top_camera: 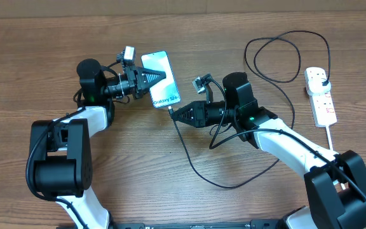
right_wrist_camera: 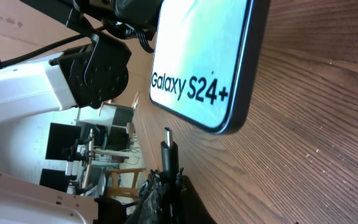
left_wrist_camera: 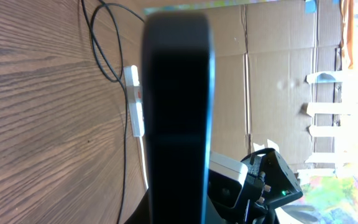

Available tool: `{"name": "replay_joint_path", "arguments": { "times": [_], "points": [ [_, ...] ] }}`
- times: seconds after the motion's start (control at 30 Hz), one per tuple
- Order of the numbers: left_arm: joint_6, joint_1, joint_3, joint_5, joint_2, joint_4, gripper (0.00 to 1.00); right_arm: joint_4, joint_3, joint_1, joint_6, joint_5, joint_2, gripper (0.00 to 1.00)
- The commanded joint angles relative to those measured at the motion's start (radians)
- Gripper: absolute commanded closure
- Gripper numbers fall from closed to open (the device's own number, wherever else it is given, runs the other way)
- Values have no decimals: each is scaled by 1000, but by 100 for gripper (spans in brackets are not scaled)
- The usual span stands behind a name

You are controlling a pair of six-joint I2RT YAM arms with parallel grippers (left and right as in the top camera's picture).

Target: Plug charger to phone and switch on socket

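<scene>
From overhead, the phone [top_camera: 167, 95] sits left of centre toward the far edge of the worktop [top_camera: 138, 165]. The socket [top_camera: 323, 102] lies well apart from it, by the right edge near the far right corner. Between the arms, the near half of the worktop is open wood, crossed only by slack from the charger [right_wrist_camera: 168, 148], which loops toward the near edge and runs up to its plug in the socket.

The left end effector [top_camera: 160, 76] reaches in from the left edge with the gripper held level, well above the worktop. It appears clenched on the phone's front and back, though I can't make out the fingers in its own wrist view. That view shows only the phone's dark edge filling the centre, with the socket and a cardboard wall [left_wrist_camera: 278, 62] beyond it.

The right end effector [top_camera: 174, 113] points toward the left edge, its forearm angled back to the near right corner. It is clamped on the charger just behind the metal connector.

The right wrist view shows what the overhead cannot. The connector tip stands just short of the phone's bottom edge, near the corner below the "Galaxy S24+" text, with a narrow gap between them.
</scene>
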Motion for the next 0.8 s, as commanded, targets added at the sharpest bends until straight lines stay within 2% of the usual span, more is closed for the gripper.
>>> {"name": "replay_joint_path", "arguments": {
  "times": [0.0, 0.33, 0.77],
  "points": [
    [-18, -8, 19, 0, 0, 11, 96, 6, -6, -2, 7, 9, 26, 96],
    [-12, -8, 19, -3, 0, 11, 96, 87, -6, -2, 53, -55, 65, 96],
    [-1, -8, 19, -8, 0, 11, 96, 88, -6, -2, 53, -69, 65, 96]
  ]
}}
